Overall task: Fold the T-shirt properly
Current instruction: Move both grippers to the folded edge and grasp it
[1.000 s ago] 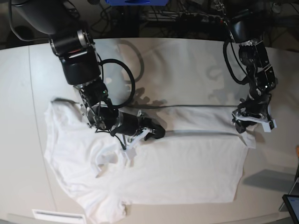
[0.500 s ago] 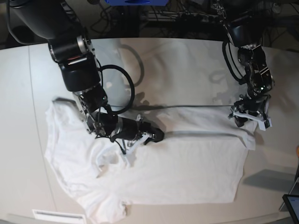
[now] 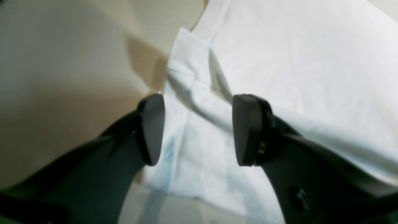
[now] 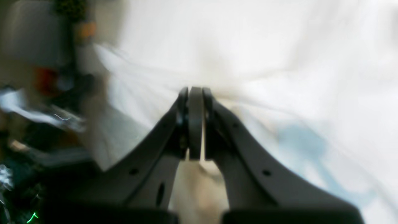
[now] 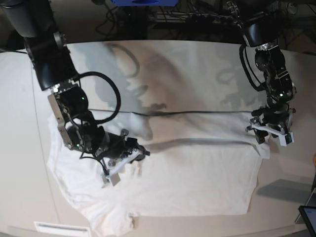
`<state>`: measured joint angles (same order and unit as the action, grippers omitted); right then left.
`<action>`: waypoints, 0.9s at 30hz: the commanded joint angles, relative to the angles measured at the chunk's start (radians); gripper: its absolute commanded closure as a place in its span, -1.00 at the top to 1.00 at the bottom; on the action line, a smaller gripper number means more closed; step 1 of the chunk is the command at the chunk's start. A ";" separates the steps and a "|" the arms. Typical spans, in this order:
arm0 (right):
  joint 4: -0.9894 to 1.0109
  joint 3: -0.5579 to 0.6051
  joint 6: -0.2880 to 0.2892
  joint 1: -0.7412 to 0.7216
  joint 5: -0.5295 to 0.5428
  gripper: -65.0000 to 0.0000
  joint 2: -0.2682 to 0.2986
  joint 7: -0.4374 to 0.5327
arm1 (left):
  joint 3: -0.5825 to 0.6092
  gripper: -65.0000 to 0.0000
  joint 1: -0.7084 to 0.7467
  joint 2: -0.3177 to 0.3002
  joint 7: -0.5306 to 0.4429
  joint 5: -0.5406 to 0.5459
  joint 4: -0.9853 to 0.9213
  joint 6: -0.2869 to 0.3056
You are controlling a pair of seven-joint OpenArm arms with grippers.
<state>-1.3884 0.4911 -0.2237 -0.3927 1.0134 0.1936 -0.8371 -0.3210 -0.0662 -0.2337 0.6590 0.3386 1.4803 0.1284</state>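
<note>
White T-shirt (image 5: 187,173) spread wide over the off-white bench (image 5: 163,64), wrinkled, reaching toward the near edge, with its top strip folded over along a dark crease line running across the middle. Left pincer (image 5: 270,132) held above the cloth's corner near the right-hand edge of the bench in the base view; in its wrist view, left pincer (image 3: 199,130) with jaws standing partly apart, black pads (image 3: 154,129) straddling a folded, hemmed corner of the T-shirt (image 3: 295,62), nothing pinched between them, bare bench (image 3: 62,62) showing beside the fabric's edge. Right pincer (image 5: 140,153) raised over the shirt toward the left-hand part of the bench in the base view, arm bent down along the cloth beside a rumpled sleeve area. In the right wrist view, right pincer (image 4: 195,93) closed tight, fingertips (image 4: 196,102) pressed together with tips at a ridge of the T-shirt (image 4: 279,62); cannot tell through the blur whether any fabric is caught between them. Black cable (image 5: 106,94) looped above the right arm, over the cloth and bench.
</note>
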 commanded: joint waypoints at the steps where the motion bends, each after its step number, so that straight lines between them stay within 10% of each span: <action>1: -0.042 0.021 -0.036 -0.002 0.018 -1.00 0.031 0.005 | 0.010 0.04 -0.011 -0.016 -0.025 -0.028 0.030 -0.005; 9: -0.205 0.140 -0.359 0.130 -0.278 -1.00 0.162 0.058 | 0.234 0.04 0.052 -0.003 -0.025 -0.149 0.116 -0.005; 22: -0.245 0.120 -0.365 0.209 -0.443 -0.99 0.162 0.068 | 0.253 0.04 0.004 0.041 -0.023 -0.155 0.099 -0.005; 27: -0.363 -0.099 -0.360 0.303 -0.445 -0.98 0.163 0.062 | 0.205 0.04 0.049 -0.003 -0.023 -0.155 0.150 -0.005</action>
<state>-1.7340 0.3962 -0.5812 -0.0715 0.5770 0.3470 -0.7963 -0.1028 -0.0090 -0.2192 0.6537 0.1913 1.6150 0.1371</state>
